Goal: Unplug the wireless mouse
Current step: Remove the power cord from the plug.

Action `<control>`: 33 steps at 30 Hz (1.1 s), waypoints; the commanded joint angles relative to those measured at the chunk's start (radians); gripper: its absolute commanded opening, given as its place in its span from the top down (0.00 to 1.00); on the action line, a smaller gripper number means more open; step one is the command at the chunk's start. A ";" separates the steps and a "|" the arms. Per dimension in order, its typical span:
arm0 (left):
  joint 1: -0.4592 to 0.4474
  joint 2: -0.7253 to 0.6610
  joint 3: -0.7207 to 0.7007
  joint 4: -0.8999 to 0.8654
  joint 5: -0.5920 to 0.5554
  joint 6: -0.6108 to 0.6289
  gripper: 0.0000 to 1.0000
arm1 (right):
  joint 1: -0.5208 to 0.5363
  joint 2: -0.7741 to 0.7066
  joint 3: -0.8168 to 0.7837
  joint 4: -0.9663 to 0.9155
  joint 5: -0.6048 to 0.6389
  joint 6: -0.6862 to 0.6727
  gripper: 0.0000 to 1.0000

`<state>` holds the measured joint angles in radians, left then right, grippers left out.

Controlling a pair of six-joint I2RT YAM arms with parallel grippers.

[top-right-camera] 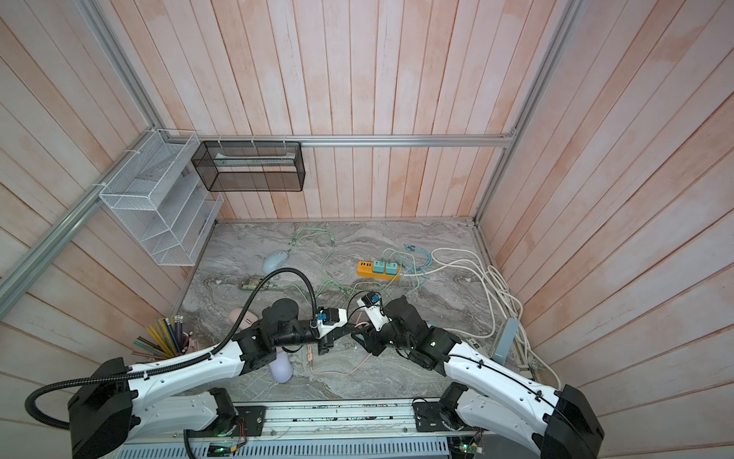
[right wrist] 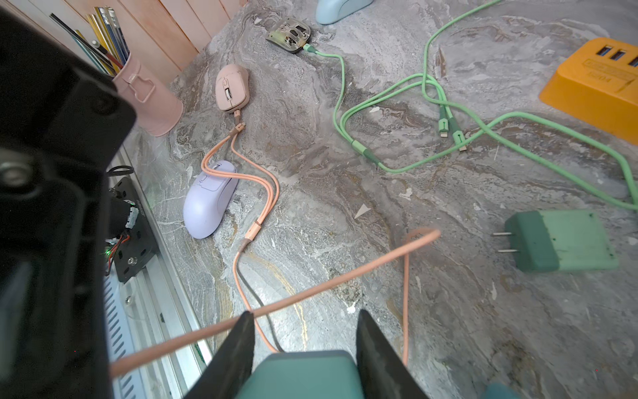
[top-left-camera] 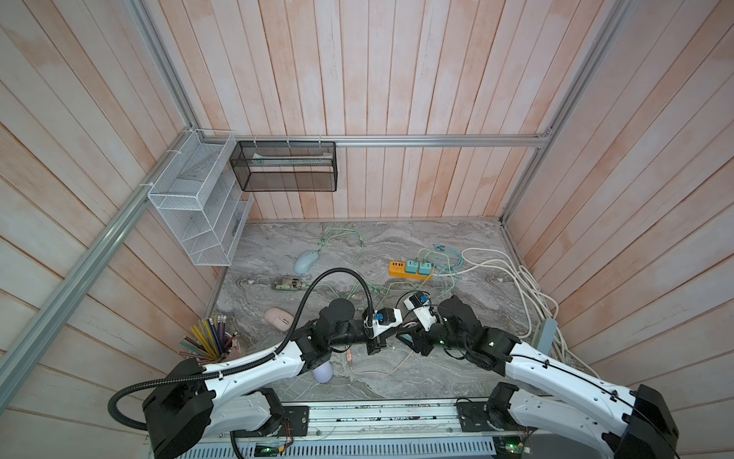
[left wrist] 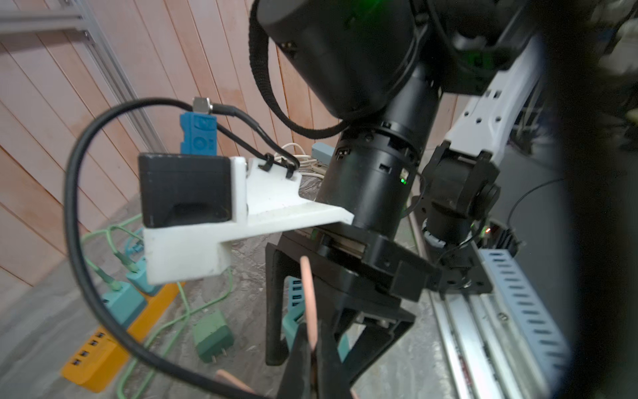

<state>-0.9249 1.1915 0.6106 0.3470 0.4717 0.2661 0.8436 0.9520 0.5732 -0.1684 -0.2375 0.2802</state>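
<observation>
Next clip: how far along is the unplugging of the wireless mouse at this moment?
Done: nothing yet; the plug of the pink cable still looks seated in the pink mouse. In hand: the left gripper is shut on the pink cable, and the right gripper clamps a teal charger block. Left: separating cable and mouse; which end they mean to pull I cannot tell.

An orange power strip (top-left-camera: 397, 270) carries two teal chargers (top-left-camera: 413, 267), well apart from the pink pencil cup (right wrist: 148, 100).

count — mice (right wrist: 232, 88) (right wrist: 209, 203) (right wrist: 290, 34) (right wrist: 340, 8) 4 | charger bricks (left wrist: 122, 304) (left wrist: 139, 278) (left wrist: 211, 336) (right wrist: 303, 373) 4 | wall baskets (top-left-camera: 178, 190) (top-left-camera: 290, 181) 2 | power strip (top-left-camera: 397, 269) 1 | pencil cup (right wrist: 152, 103) 1
</observation>
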 commanded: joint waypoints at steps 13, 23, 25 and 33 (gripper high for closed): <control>0.041 -0.006 0.047 -0.049 -0.086 -0.065 1.00 | 0.006 -0.029 0.022 -0.014 0.124 0.003 0.64; 0.040 0.001 0.070 -0.045 -0.062 -0.097 1.00 | 0.006 -0.023 -0.028 0.089 0.049 0.021 0.41; 0.041 0.002 0.079 -0.051 -0.058 -0.103 1.00 | 0.006 -0.025 -0.044 0.118 0.034 0.022 0.37; 0.041 0.001 0.097 -0.069 -0.067 -0.110 1.00 | 0.006 -0.028 -0.070 0.157 0.034 0.024 0.38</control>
<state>-0.8898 1.1915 0.6716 0.2756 0.3962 0.1661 0.8440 0.9310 0.5175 -0.0452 -0.1860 0.2993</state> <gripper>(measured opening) 0.059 0.622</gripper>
